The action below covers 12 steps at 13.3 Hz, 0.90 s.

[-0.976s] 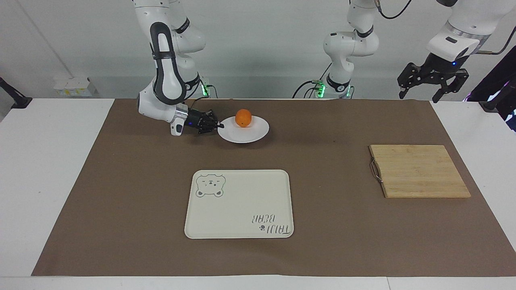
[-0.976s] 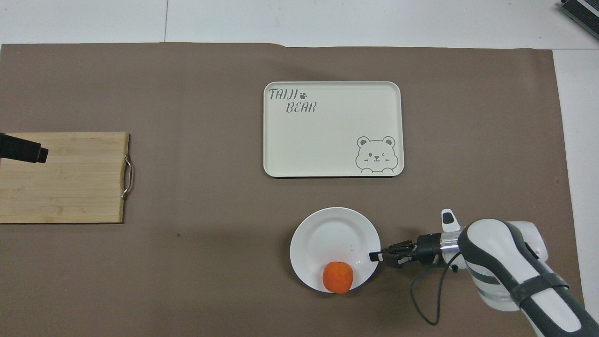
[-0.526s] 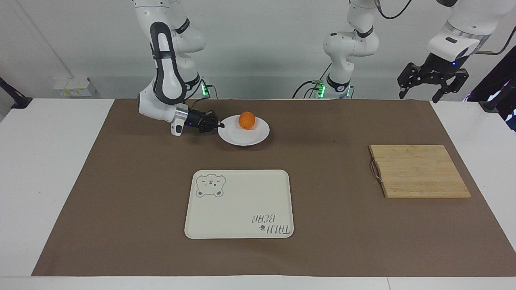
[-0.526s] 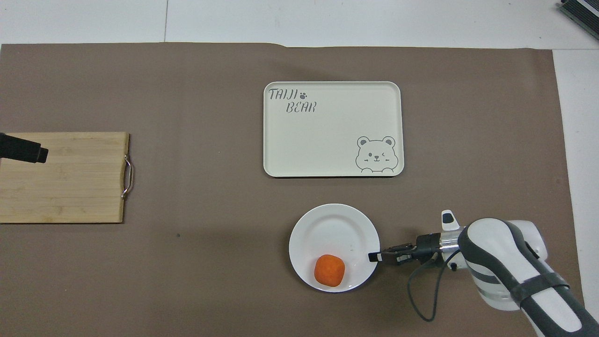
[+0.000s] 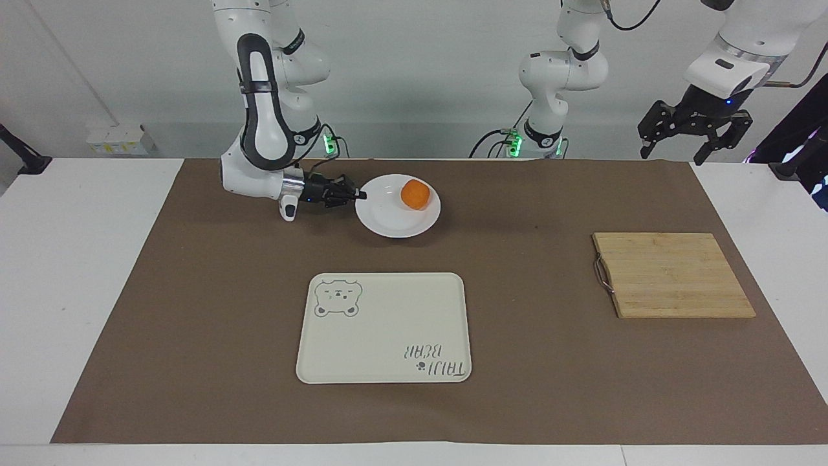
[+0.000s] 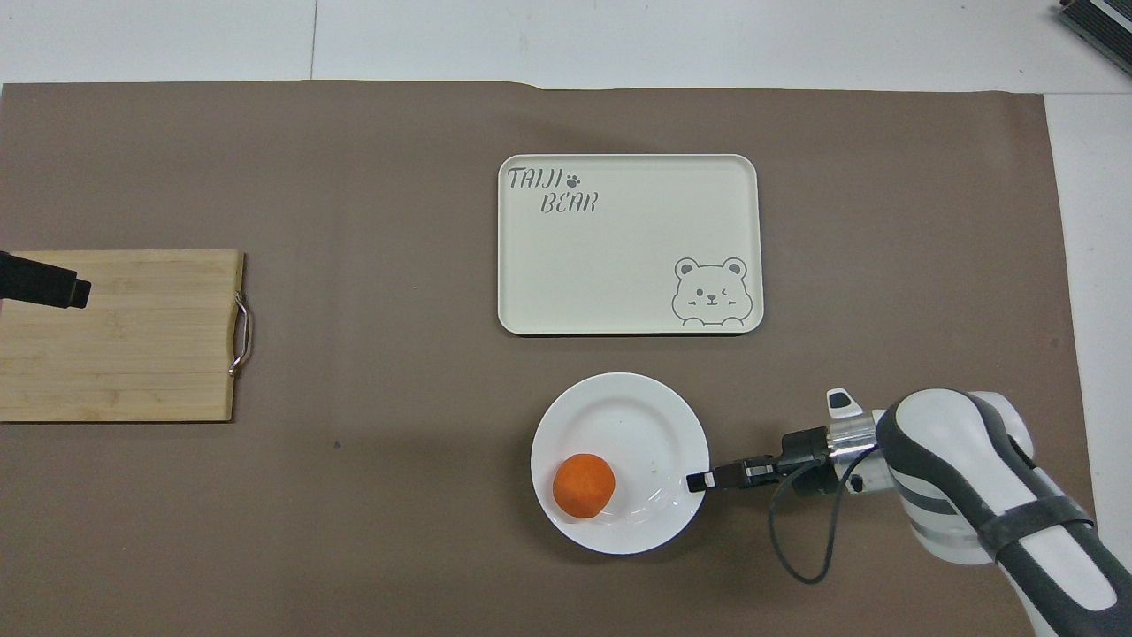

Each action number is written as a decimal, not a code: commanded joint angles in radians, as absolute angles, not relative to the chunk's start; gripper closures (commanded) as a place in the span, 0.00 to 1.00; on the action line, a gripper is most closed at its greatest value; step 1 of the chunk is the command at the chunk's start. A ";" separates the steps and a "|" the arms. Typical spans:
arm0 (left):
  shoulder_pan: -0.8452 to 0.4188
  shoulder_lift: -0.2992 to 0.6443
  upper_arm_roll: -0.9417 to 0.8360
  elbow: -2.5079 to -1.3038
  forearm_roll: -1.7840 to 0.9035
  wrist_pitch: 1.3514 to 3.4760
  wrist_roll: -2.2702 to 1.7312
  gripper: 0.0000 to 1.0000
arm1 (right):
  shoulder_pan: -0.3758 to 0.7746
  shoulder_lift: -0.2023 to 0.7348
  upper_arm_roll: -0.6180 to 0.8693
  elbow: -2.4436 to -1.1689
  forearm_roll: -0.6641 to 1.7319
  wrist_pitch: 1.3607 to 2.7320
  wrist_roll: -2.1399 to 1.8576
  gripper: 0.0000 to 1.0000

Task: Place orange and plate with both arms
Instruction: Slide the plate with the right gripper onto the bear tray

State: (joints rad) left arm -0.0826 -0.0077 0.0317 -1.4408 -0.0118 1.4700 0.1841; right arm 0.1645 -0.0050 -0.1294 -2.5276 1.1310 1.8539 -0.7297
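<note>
Right pincer [image 5: 359, 194] clamps the plate [image 5: 394, 223] rim, orange [image 5: 415, 195] aboard; left pincer [image 5: 695, 133] hangs agape.

plate [image 5: 396, 220] lifted off the mat and tilted, orange [image 5: 415, 194] rolled across it toward the left arm's end

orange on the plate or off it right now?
On it. The orange sits inside the plate rim, toward the left arm's end, while the shut right gripper holds the rim.
</note>
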 commanded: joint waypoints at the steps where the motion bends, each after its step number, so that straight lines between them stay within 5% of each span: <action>1: -0.067 -0.021 0.020 -1.447 -0.006 1.457 0.190 0.00 | 0.115 0.046 -0.127 -2.439 1.154 1.772 -0.677 1.00; 12: -0.067 -0.021 0.020 -1.447 -0.006 1.457 0.190 0.00 | 0.095 0.299 -0.127 -1.959 1.135 1.741 -0.405 1.00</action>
